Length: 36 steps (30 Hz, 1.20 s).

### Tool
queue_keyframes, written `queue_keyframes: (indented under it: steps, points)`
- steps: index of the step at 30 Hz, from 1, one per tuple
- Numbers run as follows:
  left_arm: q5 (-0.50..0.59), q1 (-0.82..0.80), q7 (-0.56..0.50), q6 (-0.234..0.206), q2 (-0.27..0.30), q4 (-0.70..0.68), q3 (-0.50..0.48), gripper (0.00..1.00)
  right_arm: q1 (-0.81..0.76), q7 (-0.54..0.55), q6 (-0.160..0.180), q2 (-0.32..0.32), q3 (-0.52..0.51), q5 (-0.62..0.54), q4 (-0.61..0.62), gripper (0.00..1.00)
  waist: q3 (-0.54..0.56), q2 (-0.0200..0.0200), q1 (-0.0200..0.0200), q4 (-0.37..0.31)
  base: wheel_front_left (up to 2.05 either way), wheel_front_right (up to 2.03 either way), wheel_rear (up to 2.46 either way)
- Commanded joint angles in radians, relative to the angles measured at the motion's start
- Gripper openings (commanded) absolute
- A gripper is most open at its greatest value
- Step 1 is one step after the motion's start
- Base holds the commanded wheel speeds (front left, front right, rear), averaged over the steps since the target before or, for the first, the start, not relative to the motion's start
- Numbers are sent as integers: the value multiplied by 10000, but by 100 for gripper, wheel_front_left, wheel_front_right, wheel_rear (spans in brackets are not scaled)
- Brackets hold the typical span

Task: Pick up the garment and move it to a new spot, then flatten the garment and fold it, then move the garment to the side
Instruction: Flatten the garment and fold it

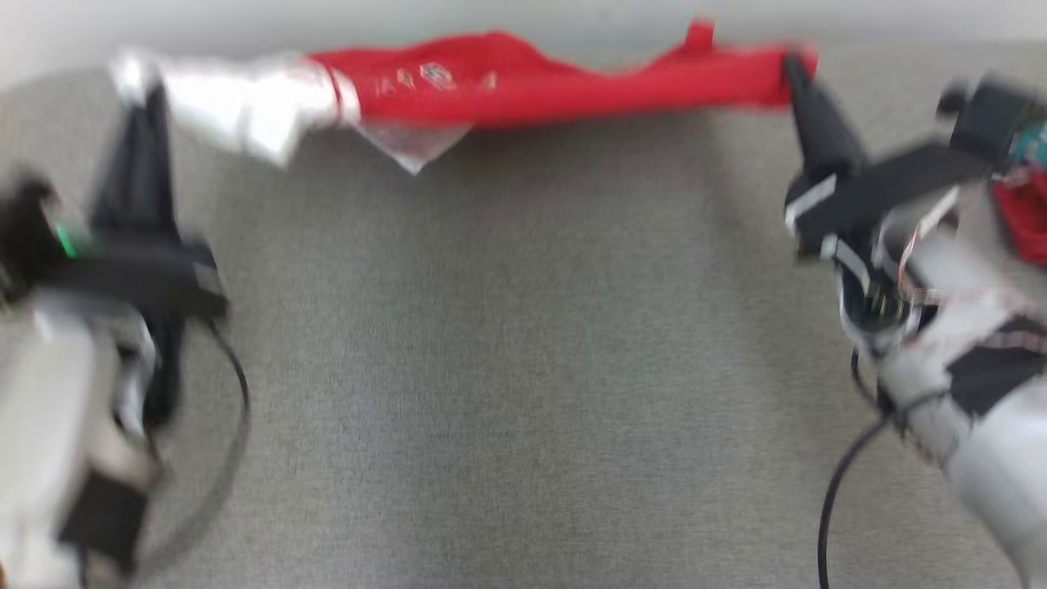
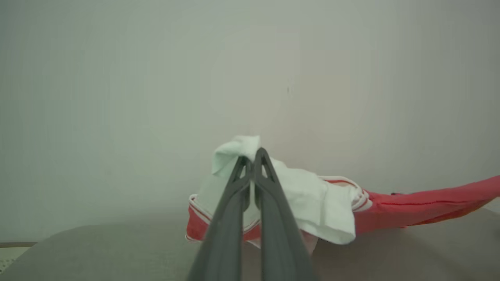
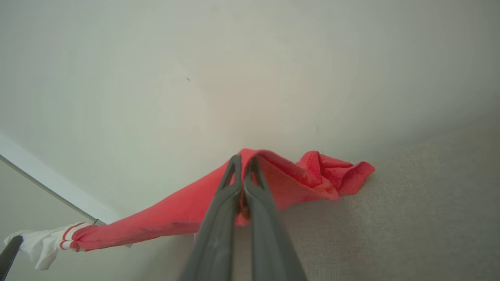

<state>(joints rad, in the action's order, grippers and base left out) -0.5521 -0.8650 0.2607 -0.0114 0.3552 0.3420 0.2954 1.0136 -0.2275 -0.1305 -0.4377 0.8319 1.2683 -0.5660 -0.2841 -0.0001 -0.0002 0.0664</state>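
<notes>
garment: red cloth garment with one white end, red-striped white trim where the colours meet; bunched into a long rope shape, sagging a bit mid-span
where: strung between both grippers along the far edge of the grey woven fabric surface, close to the pale wall
left gripper: jaws pressed together, pinching the white end
right gripper: jaws pressed together, pinching the red end
head view: motion-blurred; pale triangular flap hangs under the red part near the white end
left wrist view: white cloth folded over the fingers, striped trim looping behind them
right wrist view: stitched red hem crumpled just beside the fingers; white end far off at lower left
writing: small white print on the red, head view, too blurred to read
</notes>
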Motion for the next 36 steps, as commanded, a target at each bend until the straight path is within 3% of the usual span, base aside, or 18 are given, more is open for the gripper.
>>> queue_keyframes:
  steps: [1, 5, 10, 16, 23, 36]
  points:
    - [-75, 702, 31, -116, 9, -390, -28, 0, -408, -111, -4, -113, 33, 141, 171, 0, 613, 1, 2, -268, 0, 0, 0]
    - [-276, 2816, 32, -552, -109, -1721, -193, 0, -1732, -296, -4, -362, 20, 244, 667, 0, 1056, 1, 2, -275, 0, 0, 0]
    - [-528, 5401, 31, -1042, -481, -3171, -136, 0, -3900, -390, -4, -681, -720, 106, 1347, 0, 1553, 1, 2, -105, 0, 0, 0]
    - [-711, 7401, 31, -1492, -918, -3885, -545, 0, -5999, -379, -4, -602, -1596, -631, 2035, 0, 2051, 1, 2, -92, 0, 0, 0]
    - [-875, 9325, 32, -1324, -1677, -3949, -1193, 0, -7880, -334, -1, -630, -1957, -1144, 2215, 0, 2638, 1, 2, -47, 0, 0, 0]
    - [-377, 11109, 33, -993, -2562, -3478, -1305, 0, -10050, 747, 0, -638, -2936, -1949, 2682, 0, 3173, 1, 2, 98, 0, 0, 0]
